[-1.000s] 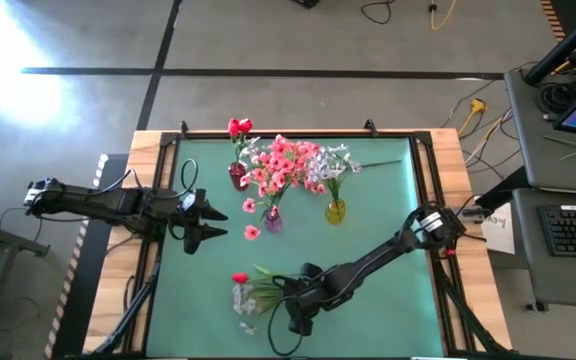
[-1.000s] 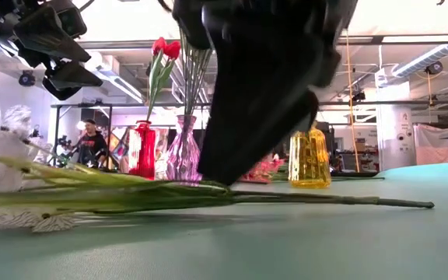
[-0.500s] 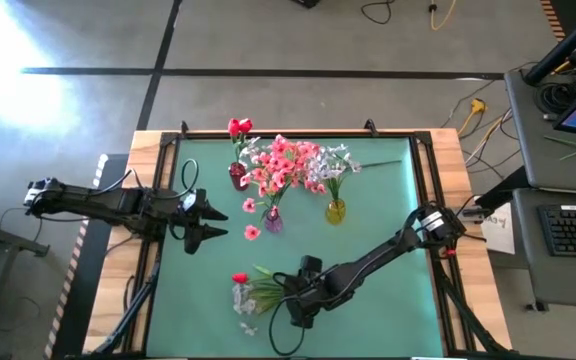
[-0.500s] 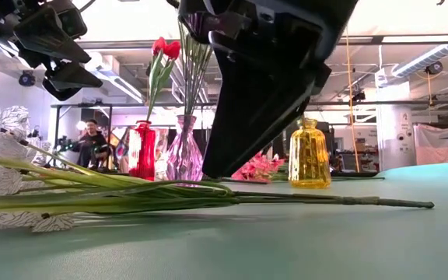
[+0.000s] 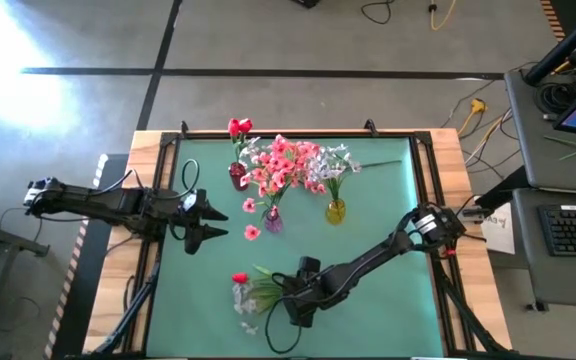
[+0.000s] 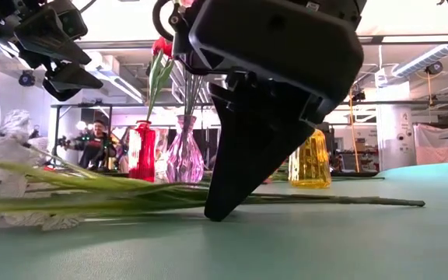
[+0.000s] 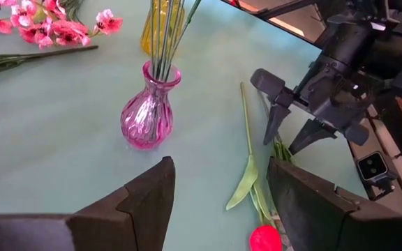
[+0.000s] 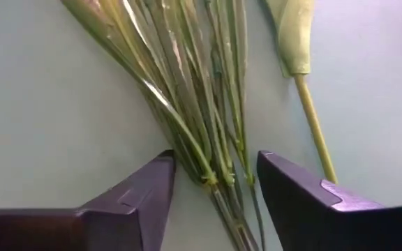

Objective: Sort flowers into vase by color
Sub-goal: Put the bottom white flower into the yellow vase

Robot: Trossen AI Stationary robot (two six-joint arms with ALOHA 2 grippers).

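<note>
Loose flowers lie flat near the table's near edge: a bundle of green stems [image 8: 208, 139] with white blossoms [image 5: 244, 299], and a red tulip [image 5: 239, 278] whose stem [image 8: 314, 118] lies beside the bundle. My right gripper [image 8: 215, 159] is open and slants down over the bundle, one finger on each side of the stems and its tips at the table [image 6: 216, 214]. At the far middle stand a red vase [image 5: 238, 176], a pink vase [image 5: 273, 221] and a yellow vase [image 5: 335, 211], each holding flowers. At the left, my left gripper [image 5: 212, 222] waits open above the mat.
Pink blossoms [image 5: 280, 165] spread wide above the vases and hang toward the left gripper. A single green stem [image 5: 380, 163] lies at the far right of the mat. A wooden frame [image 5: 448, 180] borders the mat. A person [image 6: 96, 144] sits in the room behind.
My right gripper has sunk toward the table and rolled a little, so its fingertips now stand at the mat around the stem bundle instead of above it.
</note>
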